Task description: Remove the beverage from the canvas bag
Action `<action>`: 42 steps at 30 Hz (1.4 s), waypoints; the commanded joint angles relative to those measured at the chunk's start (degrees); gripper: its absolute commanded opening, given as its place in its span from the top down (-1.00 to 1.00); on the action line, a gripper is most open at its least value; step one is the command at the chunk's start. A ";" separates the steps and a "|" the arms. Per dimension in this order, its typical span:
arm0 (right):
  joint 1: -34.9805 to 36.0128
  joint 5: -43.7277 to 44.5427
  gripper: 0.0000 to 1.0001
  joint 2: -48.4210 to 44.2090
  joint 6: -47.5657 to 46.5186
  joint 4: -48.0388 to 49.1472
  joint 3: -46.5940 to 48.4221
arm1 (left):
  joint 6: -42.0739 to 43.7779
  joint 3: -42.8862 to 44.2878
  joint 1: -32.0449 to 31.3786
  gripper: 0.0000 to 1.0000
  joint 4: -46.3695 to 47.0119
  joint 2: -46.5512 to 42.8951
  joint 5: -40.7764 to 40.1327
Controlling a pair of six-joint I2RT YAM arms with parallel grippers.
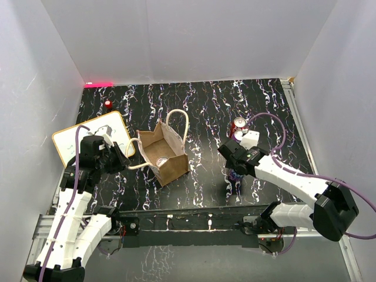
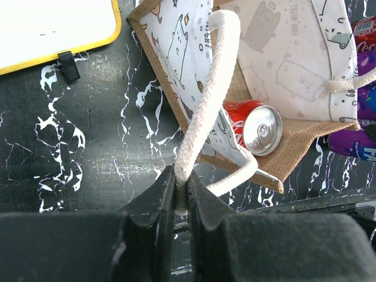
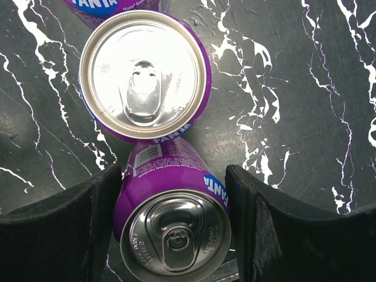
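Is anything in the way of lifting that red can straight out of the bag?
Nothing visible covers the red can. The canvas bag is open above it, and the left hand pinches one handle off to the side. The right hand, though, has a purple can between its fingers.

Lab booth: white walls (image 1: 176,41)

White moulded shells with black joint housings on the left arm (image 1: 70,226) and the right arm (image 1: 294,182). Thin purple cables (image 1: 265,114) looped alongside both. Matte black left gripper (image 2: 179,176) and right gripper (image 3: 173,173), with broad, blunt, faintly scuffed fingers.
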 commanded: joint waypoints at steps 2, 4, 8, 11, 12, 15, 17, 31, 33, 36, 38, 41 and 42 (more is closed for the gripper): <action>-0.90 3.21 0.83 1.42 -1.84 4.09 0.91 | 0.26 -0.31 0.34 1.00 0.21 0.12 -0.30; -1.17 3.41 0.77 1.85 -1.88 4.16 0.76 | 0.30 -0.32 0.40 1.00 0.19 0.11 -0.34; -1.49 3.31 0.48 2.25 -1.86 4.43 0.56 | 0.29 -0.32 0.38 1.00 0.19 0.16 -0.26; -1.55 3.09 0.26 2.20 -2.02 4.45 0.56 | 0.26 -0.30 0.34 1.00 0.19 0.12 -0.23; -1.56 2.98 0.14 2.02 -2.24 4.45 0.64 | 0.27 -0.36 0.34 1.00 0.19 0.04 -0.21; -1.57 2.68 -0.17 0.73 -2.47 4.42 0.86 | 0.31 -0.34 0.34 1.00 0.19 0.03 -0.21; -1.60 2.39 -0.37 -0.81 -2.50 4.40 1.07 | 0.29 -0.34 0.34 1.00 0.14 0.03 -0.22; -1.66 -10.87 -1.00 -12.91 -19.01 11.49 6.68 | 0.40 -0.31 0.35 1.00 0.18 -0.19 -0.03; -1.56 -15.07 -1.00 -14.00 -22.55 15.43 7.63 | 0.40 -0.29 0.38 1.00 0.18 -0.25 -0.10; -1.56 -28.78 -1.00 -13.25 -27.74 23.10 9.08 | 0.32 -0.31 0.36 1.00 0.18 -0.28 -0.12; -1.44 -39.15 -0.99 -10.03 -30.33 28.15 11.16 | 0.31 -0.28 0.34 1.00 0.19 -0.32 -0.21; 1.73 -47.42 -0.90 -2.33 -31.12 31.41 16.38 | 0.22 -0.32 0.34 1.00 0.11 -0.33 -0.30; 4.07 -47.25 -0.87 0.20 -31.95 32.04 18.47 | 0.22 -0.33 0.35 1.00 0.10 -0.33 -0.37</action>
